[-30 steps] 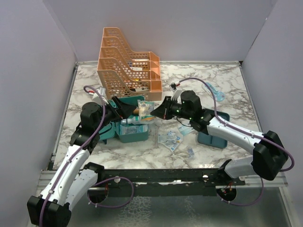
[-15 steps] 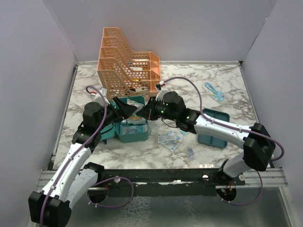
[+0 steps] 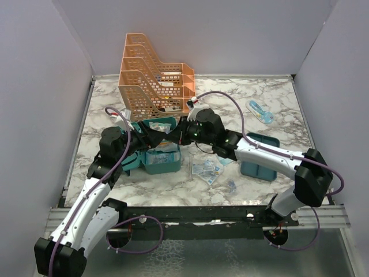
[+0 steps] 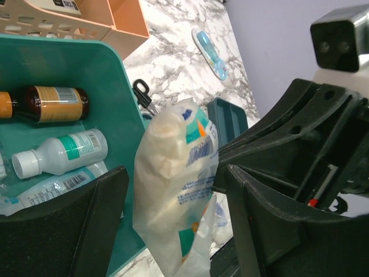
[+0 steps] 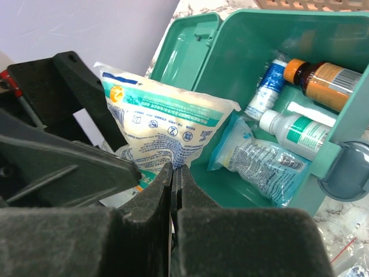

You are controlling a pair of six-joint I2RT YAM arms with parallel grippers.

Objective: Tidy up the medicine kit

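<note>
Right gripper (image 5: 173, 179): it is pinching the lower edge of the pouch (image 5: 167, 130) with its fingers pressed fully together, and it is holding the pouch upright in the air.
Left gripper (image 4: 176, 213): its fingers are standing partly apart, one on each side of the pouch. A thin gap is showing on both sides, so they are not yet squeezing it.
What is changing: within the last second the right arm has been swinging to the left and bringing the pouch from beside the box to the left gripper. The left fingers are narrowing around it at the same time.
Medicine kit (image 3: 162, 167): it is lying open on the table in front of the orange rack (image 3: 153, 75), just below the two grippers. A brown bottle (image 4: 55, 104), a white bottle (image 4: 57, 153) and sachets are lying inside.
Tray (image 3: 260, 164): it is resting well apart, on the right.
Meaning for the task: a handover is probably taking place. The pouch is not yet going into the kit, so this item is still waiting to be packed.
</note>
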